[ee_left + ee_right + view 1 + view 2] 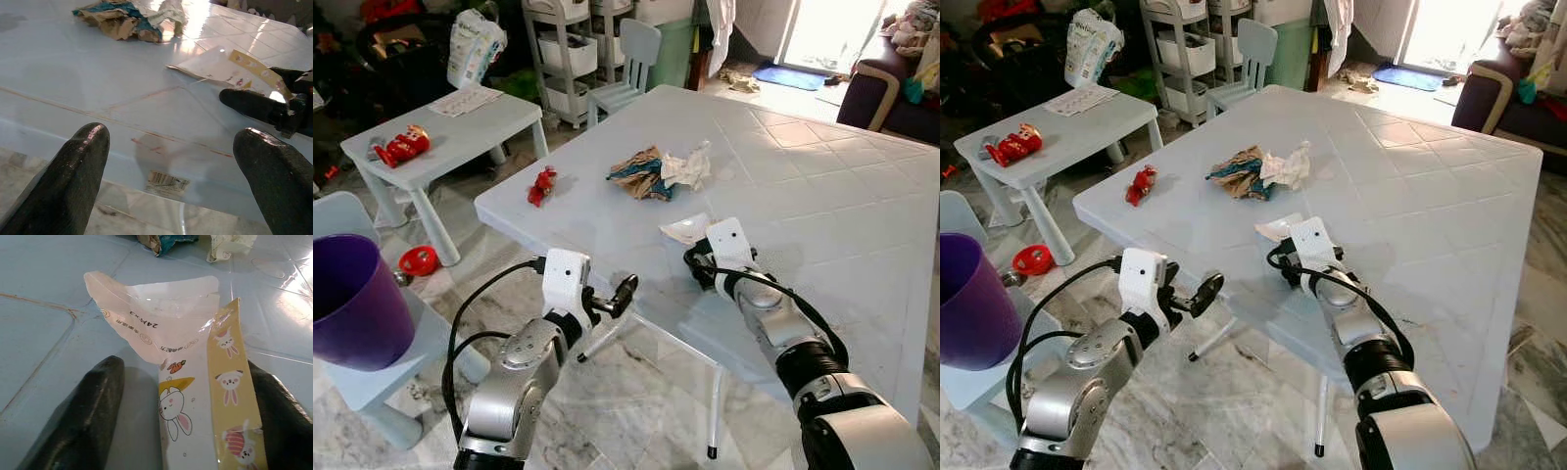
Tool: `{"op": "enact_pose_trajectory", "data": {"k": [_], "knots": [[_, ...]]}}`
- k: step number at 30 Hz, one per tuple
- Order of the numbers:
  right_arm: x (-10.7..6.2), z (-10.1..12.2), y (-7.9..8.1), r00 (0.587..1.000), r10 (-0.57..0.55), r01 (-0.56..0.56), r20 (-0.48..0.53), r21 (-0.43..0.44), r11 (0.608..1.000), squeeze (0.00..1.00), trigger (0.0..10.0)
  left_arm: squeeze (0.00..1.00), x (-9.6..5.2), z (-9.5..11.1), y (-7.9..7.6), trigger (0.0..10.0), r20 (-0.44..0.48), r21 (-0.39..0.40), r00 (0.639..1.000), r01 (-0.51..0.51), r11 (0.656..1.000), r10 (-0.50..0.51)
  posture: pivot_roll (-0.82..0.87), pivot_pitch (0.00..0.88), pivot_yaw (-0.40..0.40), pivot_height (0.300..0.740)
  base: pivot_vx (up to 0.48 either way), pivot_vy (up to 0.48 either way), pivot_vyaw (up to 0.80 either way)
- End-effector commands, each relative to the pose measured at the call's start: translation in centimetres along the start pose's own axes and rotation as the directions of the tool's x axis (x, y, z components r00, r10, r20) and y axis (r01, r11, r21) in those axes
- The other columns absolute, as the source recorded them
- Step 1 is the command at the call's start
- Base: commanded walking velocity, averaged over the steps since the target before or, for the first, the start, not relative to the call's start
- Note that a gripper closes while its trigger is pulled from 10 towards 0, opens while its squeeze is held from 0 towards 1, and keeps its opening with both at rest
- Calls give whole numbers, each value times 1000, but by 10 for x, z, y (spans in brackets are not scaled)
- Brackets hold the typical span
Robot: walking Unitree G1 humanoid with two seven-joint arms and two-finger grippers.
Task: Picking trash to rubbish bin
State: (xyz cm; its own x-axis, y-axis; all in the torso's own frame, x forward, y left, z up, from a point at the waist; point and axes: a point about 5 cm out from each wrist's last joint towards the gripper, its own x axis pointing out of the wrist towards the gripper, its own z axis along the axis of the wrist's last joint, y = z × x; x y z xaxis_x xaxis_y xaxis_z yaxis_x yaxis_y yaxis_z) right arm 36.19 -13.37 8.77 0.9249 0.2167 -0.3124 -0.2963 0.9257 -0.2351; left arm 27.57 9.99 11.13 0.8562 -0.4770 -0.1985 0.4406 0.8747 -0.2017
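A flat white wrapper (171, 323) with yellow rabbit print lies near the front of the big white table (822, 196). My right gripper (183, 382) rests low on the table, open, with the wrapper's near end between its fingers (100, 396). A pile of crumpled brown, blue and white paper (656, 171) sits further back, and a small red wrapper (542, 184) lies near the table's left edge. My left gripper (626, 289) hangs open just off the table's front edge, a little above it and empty. A purple bin (352, 299) stands on a low stool at the far left.
A small white side table (460, 127) on the left carries a red toy (403, 145) and a paper sheet. A child's chair (628, 59) and shelving stand behind the big table. A red object (417, 260) lies on the marble floor.
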Motion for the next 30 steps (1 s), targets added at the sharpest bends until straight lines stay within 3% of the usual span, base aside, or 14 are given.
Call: {"op": "enact_pose_trajectory", "data": {"k": [1, 8, 30], "knots": [[2, 9, 0, 1000, 6, -6, 27, 15, 1000, 0, 0, 0, -2, 4, -5, 10000, 8, 7, 999, 46, 999, -46, 40, 0, -3, 740, 0, 0, 0], [3, 10, 0, 999, 10, -10, 38, 16, 1000, 0, 0, 0, -3, 5, -11, 10000, -7, 3, 992, 124, 992, -124, 38, 0, -1, 740, 0, 0, 0], [3, 16, -1, 997, 2, -4, 83, 16, 1000, 0, 0, 0, 0, 5, -9, 10000, -20, 35, 993, 118, 992, -118, 39, 0, -2, 740, 0, 0, 0]]}}
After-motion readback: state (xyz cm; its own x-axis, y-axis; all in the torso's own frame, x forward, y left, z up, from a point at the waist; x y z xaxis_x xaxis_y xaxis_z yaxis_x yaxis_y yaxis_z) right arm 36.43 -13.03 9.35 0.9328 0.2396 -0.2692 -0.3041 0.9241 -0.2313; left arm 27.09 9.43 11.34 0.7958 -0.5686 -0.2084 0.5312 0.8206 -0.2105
